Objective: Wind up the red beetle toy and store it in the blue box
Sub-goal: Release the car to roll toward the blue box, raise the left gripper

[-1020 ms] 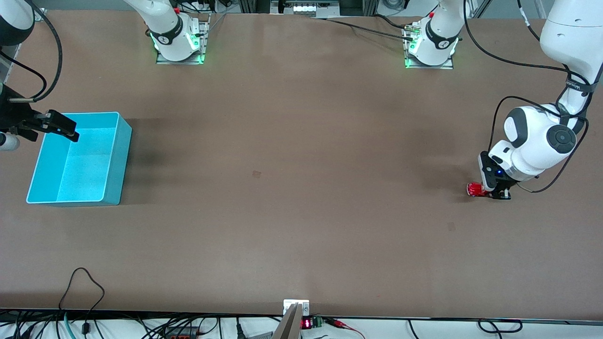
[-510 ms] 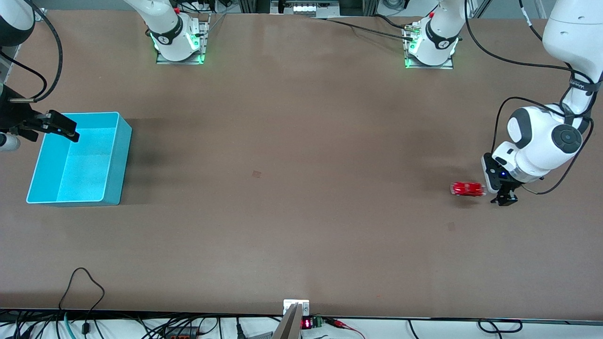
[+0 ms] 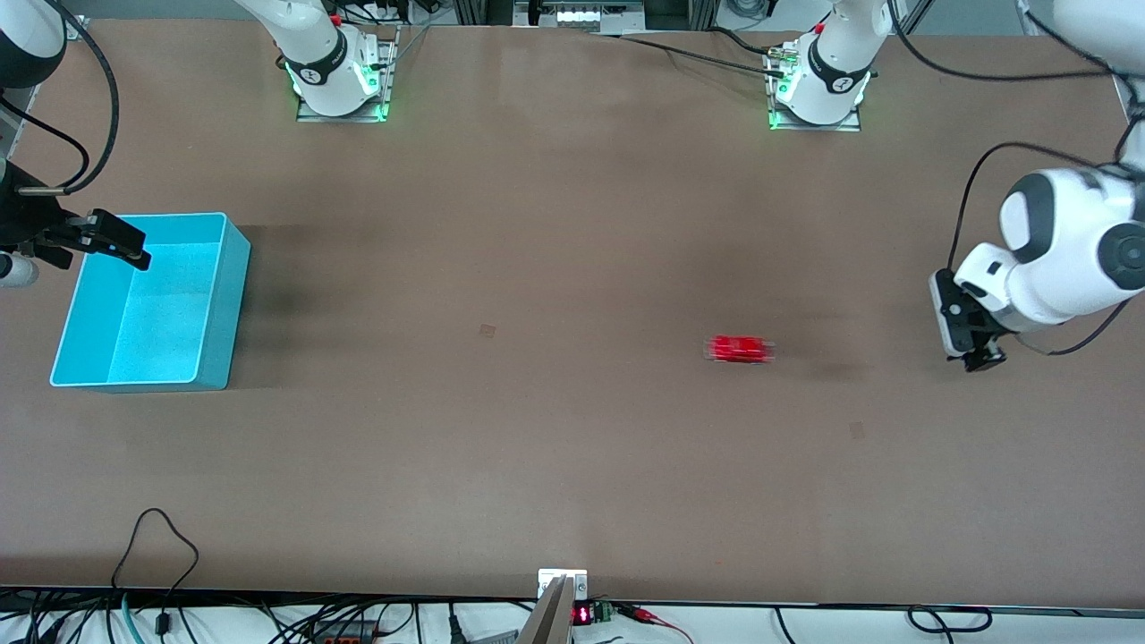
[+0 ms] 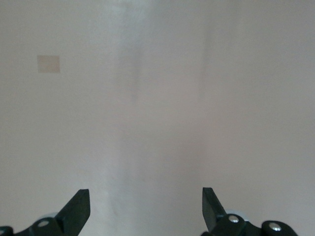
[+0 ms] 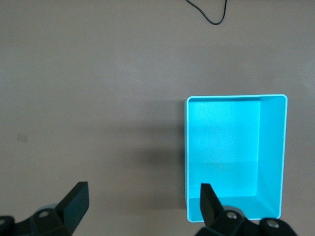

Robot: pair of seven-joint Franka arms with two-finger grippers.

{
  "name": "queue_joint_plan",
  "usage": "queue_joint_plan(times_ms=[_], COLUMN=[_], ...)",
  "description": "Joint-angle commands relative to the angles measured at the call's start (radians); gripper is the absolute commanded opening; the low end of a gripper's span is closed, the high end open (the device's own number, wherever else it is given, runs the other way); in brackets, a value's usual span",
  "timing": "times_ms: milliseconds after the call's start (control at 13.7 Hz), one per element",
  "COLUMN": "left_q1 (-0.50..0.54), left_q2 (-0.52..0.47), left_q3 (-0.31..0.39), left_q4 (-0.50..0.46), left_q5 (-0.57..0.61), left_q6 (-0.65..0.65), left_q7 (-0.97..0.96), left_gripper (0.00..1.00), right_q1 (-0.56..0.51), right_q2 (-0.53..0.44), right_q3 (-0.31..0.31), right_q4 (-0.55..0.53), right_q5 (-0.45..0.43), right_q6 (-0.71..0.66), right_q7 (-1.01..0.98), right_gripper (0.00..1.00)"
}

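Left pincer point(image 3: 973, 358) gaping; red beetle toy point(image 3: 741, 349) blurred.

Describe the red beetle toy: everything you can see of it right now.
The red beetle toy is a tiny, glossy red car, smeared into a blur in the front view, so windows and bumpers cannot be made out. It sits on the bare brown table, lengthwise along it, with nothing touching it. It lies between the blue box and the left tool, closer to the left arm's end. That tool is open and empty.
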Motion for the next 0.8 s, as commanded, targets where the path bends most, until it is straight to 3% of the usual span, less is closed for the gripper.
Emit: queue_joint_plan(times_ms=[0,219,729], left_q1=[0.011,0.014,0.013], left_q2=[-0.032,-0.045,-0.146], left_q3=[-0.033,-0.036,-0.085], left_q4=[0.089,0.184,0.239], left_q5=[0.014,0.013,-0.027], left_q6=[-0.204,-0.361,-0.547], left_q7=[-0.061,-0.095,-0.459], left_gripper=[1.00,1.00,1.00], right_q1=[-0.003,-0.003,-0.003], right_q2=[0.007,0.010,0.013], right_q3=[0.003,0.003,0.003], right_q4=[0.010,0.012,0.012], right_q5=[-0.006,-0.006,-0.006], right_q6=[0.004,0.008,0.010], right_q7=[0.013,0.013,0.013], right_gripper=[1.00,1.00,1.00])
